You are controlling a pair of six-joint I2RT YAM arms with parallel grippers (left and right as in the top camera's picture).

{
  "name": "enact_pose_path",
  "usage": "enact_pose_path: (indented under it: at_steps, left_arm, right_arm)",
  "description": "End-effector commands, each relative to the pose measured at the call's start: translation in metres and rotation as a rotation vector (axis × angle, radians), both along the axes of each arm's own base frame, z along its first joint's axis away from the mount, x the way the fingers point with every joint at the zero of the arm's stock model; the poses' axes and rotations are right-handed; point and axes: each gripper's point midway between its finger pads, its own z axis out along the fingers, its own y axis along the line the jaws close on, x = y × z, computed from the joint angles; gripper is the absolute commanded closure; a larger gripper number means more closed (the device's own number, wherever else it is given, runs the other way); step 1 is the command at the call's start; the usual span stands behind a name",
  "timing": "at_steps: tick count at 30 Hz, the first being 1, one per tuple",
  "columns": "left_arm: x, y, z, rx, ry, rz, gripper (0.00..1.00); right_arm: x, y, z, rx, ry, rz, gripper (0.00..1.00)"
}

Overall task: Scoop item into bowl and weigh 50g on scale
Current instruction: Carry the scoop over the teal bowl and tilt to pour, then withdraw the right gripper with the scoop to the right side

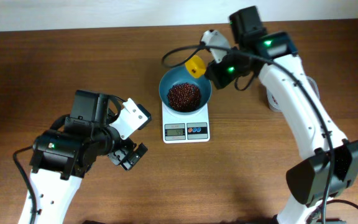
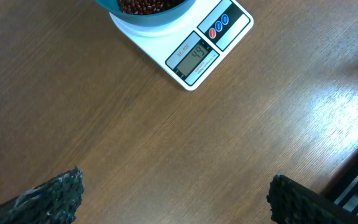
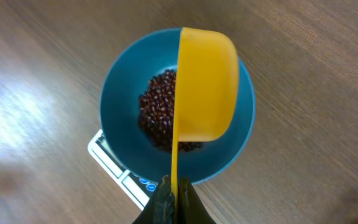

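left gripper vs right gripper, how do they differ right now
The left gripper is wide open and empty; the right gripper is shut on the handle of the yellow scoop. The left gripper hangs over bare table; the right gripper holds the scoop tipped over the bowl of beans. Both have dark fingers.

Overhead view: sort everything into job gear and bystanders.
Job: beans, teal bowl, scale, yellow scoop gripped by right claw.
Bystanders: left claw, open over bare table; pale object, partly hidden.
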Motion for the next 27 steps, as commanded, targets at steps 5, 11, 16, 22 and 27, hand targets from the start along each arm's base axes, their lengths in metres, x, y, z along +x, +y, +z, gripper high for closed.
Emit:
enact_pose_path:
  at_steps: [5,11,16,22,27]
  left_arm:
    - [0.004,0.001,0.005,0.003,-0.021,-0.01,0.01]
    - [0.004,0.001,0.005,0.003,-0.021,-0.011,0.01]
    - [0.004,0.001,0.005,0.003,-0.021,-0.011,0.01]
    - [0.004,0.001,0.005,0.003,-0.021,-0.011,0.01]
    - [0.003,0.001,0.005,0.003,-0.02,-0.011,0.01]
  right_arm:
    - [-0.001,0.0,0.009,-0.177,-0.111,-0.007,0.96]
    - [-0.001,0.002,0.009,-0.183,-0.113,-0.003,0.96]
    - [-0.005,0.007,0.004,-0.284,-0.147,-0.001,0.96]
    - [-0.004,0.006,-0.001,-0.339,-0.16,-0.007,0.96]
    - [0.004,-0.007,0.003,-0.421,-0.208,-0.07,0.96]
